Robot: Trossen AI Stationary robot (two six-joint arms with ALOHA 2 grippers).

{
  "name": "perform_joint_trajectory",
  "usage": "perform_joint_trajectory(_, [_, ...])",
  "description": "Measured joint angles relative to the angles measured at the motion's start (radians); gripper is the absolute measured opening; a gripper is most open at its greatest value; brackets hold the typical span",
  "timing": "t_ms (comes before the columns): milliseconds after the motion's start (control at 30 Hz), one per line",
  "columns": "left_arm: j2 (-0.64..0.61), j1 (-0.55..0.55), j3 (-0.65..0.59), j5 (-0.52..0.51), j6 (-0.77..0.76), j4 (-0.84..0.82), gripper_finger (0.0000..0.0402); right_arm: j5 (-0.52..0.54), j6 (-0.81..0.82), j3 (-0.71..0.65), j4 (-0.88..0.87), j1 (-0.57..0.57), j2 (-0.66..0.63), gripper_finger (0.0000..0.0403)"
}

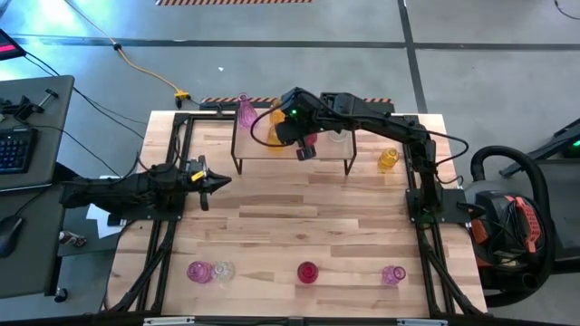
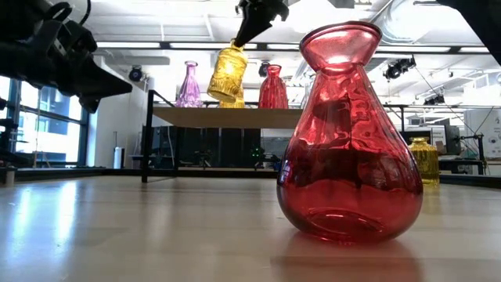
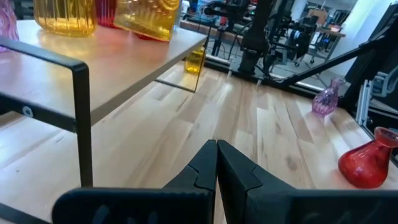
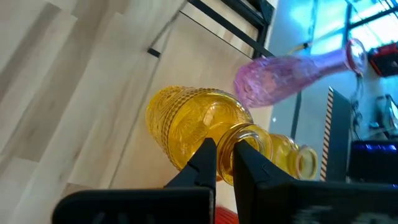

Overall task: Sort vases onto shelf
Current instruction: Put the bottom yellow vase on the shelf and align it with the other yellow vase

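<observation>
Light wooden planking forms the table, which fills the centre of the high view, with grey floor around it. At the upper centre of that view stands the shelf, a pale wooden top on thin black legs.

Right claw: over the shelf, closed on the rim of a yellow vase. In the low view this vase hangs tilted from the claw, its base at or just above the shelf top; contact cannot be confirmed.

On the shelf: a pink vase at the upper left corner, a second yellow vase behind the held one, and a red vase beside them.

On the table: an amber vase just right of the shelf. Along the lower edge of the high view stand a pink vase and a clear one touching at left, a red vase at centre and a pink vase at right.

Left claw: fingers closed together on nothing, hovering over the left side of the table, well apart from the vases.
</observation>
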Motion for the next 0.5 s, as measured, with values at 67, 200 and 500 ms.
perform_joint_trajectory(67, [0.0,0.0,0.0,0.0,0.0,0.0,0.0003,-0.008,-0.021,0.0,0.0,0.0,0.0,0.0001])
perform_joint_trajectory(200, [0.0,0.0,0.0,0.0,0.0,0.0,0.0003,-0.008,-0.035,0.0,-0.005,0.0,0.0,0.0001])
perform_joint_trajectory(500, [0.0,0.0,0.0,0.0,0.001,0.0,0.0003,-0.004,-0.045,0.0,-0.063,-0.027,0.002,0.0001])
